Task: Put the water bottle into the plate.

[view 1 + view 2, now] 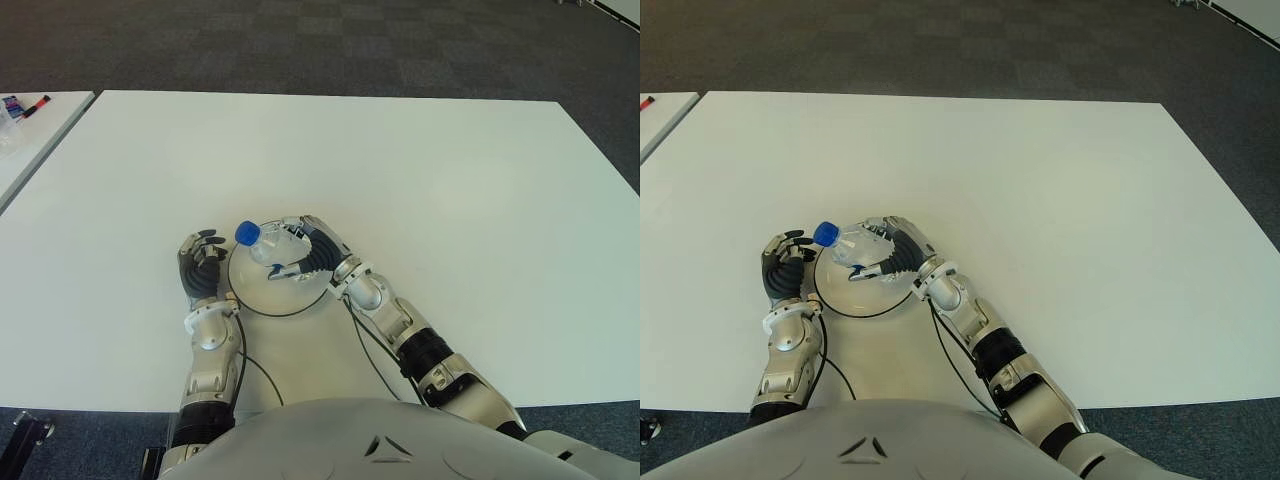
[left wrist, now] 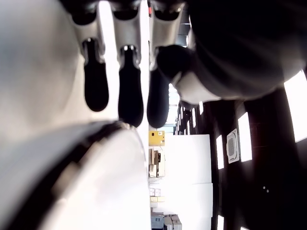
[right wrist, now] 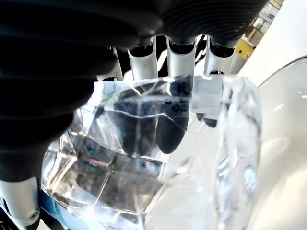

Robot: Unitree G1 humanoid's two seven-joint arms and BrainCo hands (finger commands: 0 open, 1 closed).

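Fingers of your right hand (image 1: pixel 300 255) wrap the clear plastic water bottle (image 1: pixel 265 243), held over the round white plate (image 1: pixel 275 285). It looks light, thin-walled, slippery; grip mid-body gently. Left hand (image 1: pixel 203 265) waits loosely curled beside the plate on the white counter (image 1: pixel 420 180).

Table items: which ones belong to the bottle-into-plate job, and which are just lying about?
Job:
- water bottle, blue cap, gripped by the right hand over the plate
- plate
- left hand, at the plate's left edge, holding nothing

Lying about:
- markers on the neighbouring table, far left
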